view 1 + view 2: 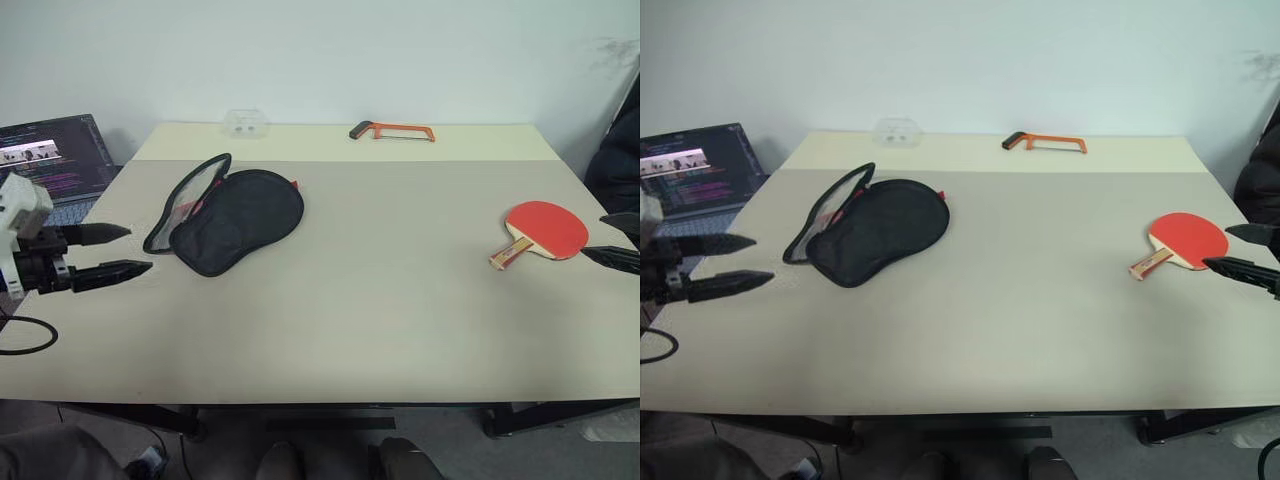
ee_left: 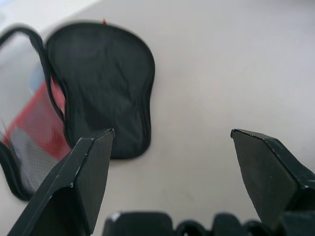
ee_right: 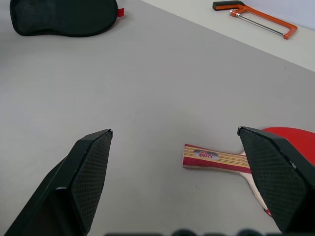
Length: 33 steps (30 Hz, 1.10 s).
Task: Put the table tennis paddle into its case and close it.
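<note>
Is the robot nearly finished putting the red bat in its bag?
Not yet. The case lies unzipped and open, but the table tennis paddle rests far from it on the table. The left gripper and right gripper are open, holding nothing. Picking up, inserting and zipping remain.

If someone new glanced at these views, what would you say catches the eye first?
Probably the table tennis paddle, its red face bright on the pale table near the right edge, beside the open right gripper. Next comes the case, lying unzipped on the far left part of the table, just beyond the open left gripper. An orange hacksaw sits at the far edge.
</note>
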Available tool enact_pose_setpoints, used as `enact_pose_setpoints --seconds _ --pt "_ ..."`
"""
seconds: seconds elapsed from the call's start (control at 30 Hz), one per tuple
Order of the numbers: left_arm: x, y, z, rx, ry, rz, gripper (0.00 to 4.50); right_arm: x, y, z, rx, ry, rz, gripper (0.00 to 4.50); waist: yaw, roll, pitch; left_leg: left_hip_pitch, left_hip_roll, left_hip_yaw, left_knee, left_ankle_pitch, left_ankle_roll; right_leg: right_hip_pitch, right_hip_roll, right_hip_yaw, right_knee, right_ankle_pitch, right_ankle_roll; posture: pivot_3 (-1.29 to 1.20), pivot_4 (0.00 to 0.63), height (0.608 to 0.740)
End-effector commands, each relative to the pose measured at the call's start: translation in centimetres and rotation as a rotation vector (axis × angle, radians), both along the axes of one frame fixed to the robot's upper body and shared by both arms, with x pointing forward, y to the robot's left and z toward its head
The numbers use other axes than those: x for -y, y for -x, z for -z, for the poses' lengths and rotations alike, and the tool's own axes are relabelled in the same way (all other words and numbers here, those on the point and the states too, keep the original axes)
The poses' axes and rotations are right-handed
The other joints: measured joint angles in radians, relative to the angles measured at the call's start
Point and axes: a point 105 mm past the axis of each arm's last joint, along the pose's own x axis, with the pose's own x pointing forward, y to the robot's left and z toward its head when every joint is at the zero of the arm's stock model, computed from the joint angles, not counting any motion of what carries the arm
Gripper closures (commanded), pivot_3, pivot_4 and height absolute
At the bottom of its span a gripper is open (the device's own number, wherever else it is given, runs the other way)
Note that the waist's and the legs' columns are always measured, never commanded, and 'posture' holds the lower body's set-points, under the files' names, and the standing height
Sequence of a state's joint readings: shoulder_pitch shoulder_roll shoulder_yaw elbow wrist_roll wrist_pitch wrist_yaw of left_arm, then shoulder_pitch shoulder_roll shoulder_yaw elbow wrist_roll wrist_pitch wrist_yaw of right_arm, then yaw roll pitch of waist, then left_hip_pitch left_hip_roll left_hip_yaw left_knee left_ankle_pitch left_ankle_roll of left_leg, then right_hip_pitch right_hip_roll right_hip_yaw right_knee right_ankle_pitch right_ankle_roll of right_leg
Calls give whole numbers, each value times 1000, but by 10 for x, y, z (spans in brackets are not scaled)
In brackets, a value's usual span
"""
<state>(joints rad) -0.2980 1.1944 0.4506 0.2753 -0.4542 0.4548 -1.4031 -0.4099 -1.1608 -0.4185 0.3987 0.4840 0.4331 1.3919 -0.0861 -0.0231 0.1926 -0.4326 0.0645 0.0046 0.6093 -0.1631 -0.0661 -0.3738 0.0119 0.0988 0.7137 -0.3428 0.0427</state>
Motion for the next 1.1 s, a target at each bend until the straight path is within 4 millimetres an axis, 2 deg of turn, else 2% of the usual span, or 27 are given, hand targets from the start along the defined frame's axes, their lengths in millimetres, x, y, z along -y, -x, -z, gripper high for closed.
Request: enact_pose_setpoints --seconds 0.03,0.13,0.3,0.43,0.57,0.67,0.77,0.87,1.0,1.1 --pt "1 6 -23 70 -33 -2 362 5 2 -20 64 28 14 0 0 0 0 0 0 0 0 0 0 0 0 0 0 0 0 0 150 740" --pt "-3 4 -21 72 -20 -38 362 7 2 -23 67 31 14 0 0 0 0 0 0 0 0 0 0 0 0 0 0 0 0 0 150 740" --pt "-14 -17 -26 154 65 -182 362 -9 6 -28 74 4 -63 0 2 0 0 0 0 -1 0 0 0 0 0 0 0 0 0 0 150 740" --pt "-14 -44 -3 135 111 -297 362 -25 8 -29 91 -7 -104 0 4 1 0 0 0 -1 1 0 0 1 0 0 0 0 0 0 150 740" --pt "-11 -61 27 76 120 -370 362 -36 3 -31 120 -20 -120 0 3 0 0 0 0 -1 1 0 0 1 0 0 1 0 1 0 150 740" --pt "-12 -75 36 66 116 -431 362 -47 1 -34 124 -11 -156 0 3 -1 0 0 0 -1 1 0 0 1 1 0 1 0 1 0 150 740" --pt "-17 -91 44 79 94 -520 362 -47 -4 -35 135 -9 -151 0 5 -1 0 0 -1 -2 1 0 0 1 1 -1 1 0 1 0 150 740" --pt "-10 -106 45 83 145 -555 362 -49 -6 -39 145 0 -153 0 7 -1 0 0 -1 -2 2 0 0 1 0 -1 1 1 1 0 150 740" --pt "-4 -114 64 22 96 -604 362 -47 -9 -37 137 22 -143 0 7 -1 0 -1 -1 -2 2 0 0 1 0 -1 1 3 -3 0 150 740" --pt "5 -115 71 -22 134 -610 362 -49 -10 -37 135 32 -143 0 7 -1 0 -1 -1 -2 1 0 0 1 1 -1 1 3 -3 0 150 740"
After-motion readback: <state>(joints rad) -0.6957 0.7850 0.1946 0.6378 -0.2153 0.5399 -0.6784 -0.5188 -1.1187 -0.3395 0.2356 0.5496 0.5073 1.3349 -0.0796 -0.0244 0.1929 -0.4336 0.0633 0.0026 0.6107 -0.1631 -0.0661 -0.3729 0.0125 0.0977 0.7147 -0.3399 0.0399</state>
